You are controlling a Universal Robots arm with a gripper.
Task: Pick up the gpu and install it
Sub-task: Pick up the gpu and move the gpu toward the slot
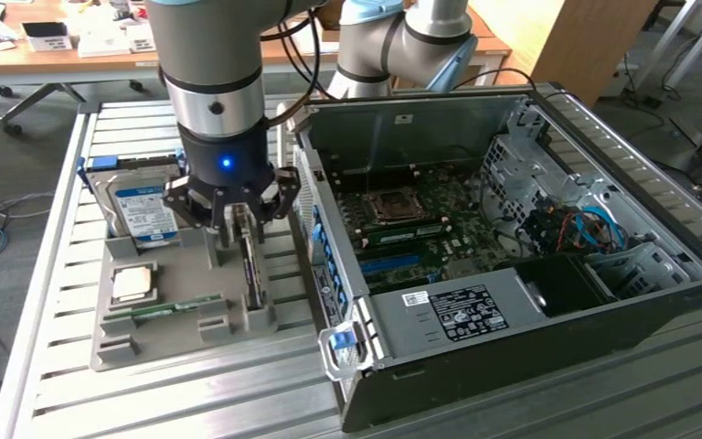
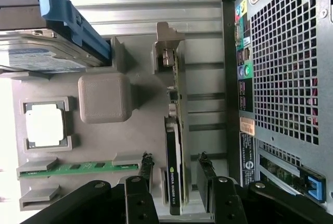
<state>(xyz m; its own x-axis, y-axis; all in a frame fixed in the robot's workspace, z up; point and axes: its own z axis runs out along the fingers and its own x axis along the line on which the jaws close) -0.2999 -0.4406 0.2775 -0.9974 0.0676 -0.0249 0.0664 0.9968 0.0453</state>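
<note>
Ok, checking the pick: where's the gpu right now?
The gpu stands on edge in the grey holder, at the exterior view's left of the computer case, the open claw straddling it.

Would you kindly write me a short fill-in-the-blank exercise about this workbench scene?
1. The gripper has its jaws ____, one on each side of the gpu, without touching it.
2. The gpu stands upright on its long ____ in the grey tray.
3. The RAM stick standing upright in that tray is ____ in colour.
Missing words: open; edge; green.
</note>
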